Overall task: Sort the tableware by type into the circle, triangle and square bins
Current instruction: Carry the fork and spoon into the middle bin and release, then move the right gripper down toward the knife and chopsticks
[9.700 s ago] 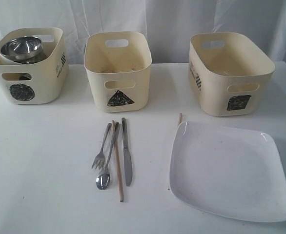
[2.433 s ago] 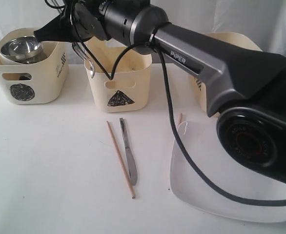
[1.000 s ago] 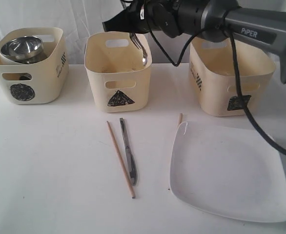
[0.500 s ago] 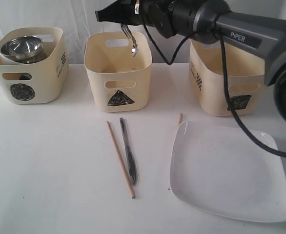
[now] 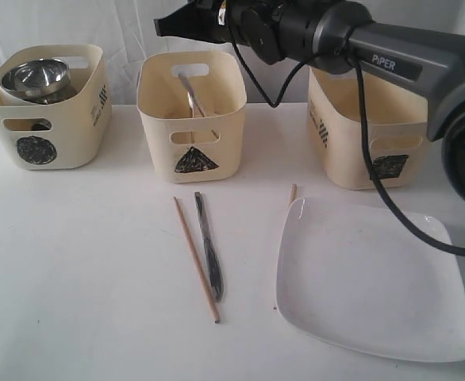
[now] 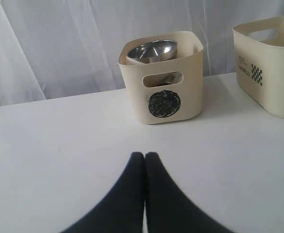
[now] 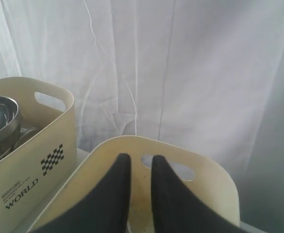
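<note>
The knife point(image 5: 209, 258) and a chopstick point(image 5: 196, 259) are seen side by side on the table, just before the triangle bin point(image 5: 220, 127), their long axes running from the bin toward the near edge. They lie below and forward of the right gripper point(image 5: 165, 25), which is held high over that bin, its jaws slightly apart and empty. The left gripper point(image 6: 145, 156) is pressed together, well above the table and facing the circle bin point(image 6: 132, 92).

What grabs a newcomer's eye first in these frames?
The big dark robot arm stretches across the top of the exterior view. Its hand is open above the cream plastic bin marked with a triangle, where steel cutlery shows inside. Next come the large white squarish plate at that view's lower right and the cream bin marked with a circle at the left, topped by a shiny steel bowl.
</note>
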Motion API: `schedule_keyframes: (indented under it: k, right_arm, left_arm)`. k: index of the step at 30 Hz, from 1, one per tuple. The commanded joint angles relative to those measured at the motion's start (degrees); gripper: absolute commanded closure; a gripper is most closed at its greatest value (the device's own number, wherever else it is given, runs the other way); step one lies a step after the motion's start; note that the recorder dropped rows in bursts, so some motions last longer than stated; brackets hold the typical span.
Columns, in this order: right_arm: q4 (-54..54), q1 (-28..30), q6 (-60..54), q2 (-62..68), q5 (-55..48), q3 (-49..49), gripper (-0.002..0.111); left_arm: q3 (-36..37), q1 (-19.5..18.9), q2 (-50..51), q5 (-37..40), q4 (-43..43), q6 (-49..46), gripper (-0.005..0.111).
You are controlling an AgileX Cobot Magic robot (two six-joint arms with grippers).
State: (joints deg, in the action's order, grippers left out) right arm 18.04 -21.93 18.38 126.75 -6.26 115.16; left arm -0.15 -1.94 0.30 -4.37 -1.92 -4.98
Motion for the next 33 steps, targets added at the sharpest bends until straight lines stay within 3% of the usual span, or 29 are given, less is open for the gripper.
schedule_keyframes:
  k: [1,9,16,24,33]
  right_arm:
    - [-0.06,0.25,0.20,-1.76,-0.88,0.34,0.091]
    - [0.05,0.09,-1.66,-7.17,-12.24,0.05,0.091]
    - [1.06,-2.88,-6.38,-15.94,-33.06,-6.20,0.091]
    - [-3.38,-4.81,-6.59,-19.29,-42.95,-16.25,0.091]
    - [-4.80,-13.46,-4.60,-16.89,-43.69,-24.91,0.089]
  left_arm:
    - [0.15,-0.03,-0.30,-0.39,0.13,0.03,0.107]
    - [0.15,-0.03,-0.30,-0.39,0.13,0.03,0.107]
    - [0.15,-0.03,-0.30,-0.39,0.13,0.03,0.107]
    - [0.15,-0.03,-0.30,-0.39,0.13,0.03,0.107]
    - [0.15,-0.03,-0.30,-0.39,0.13,0.03,0.107]
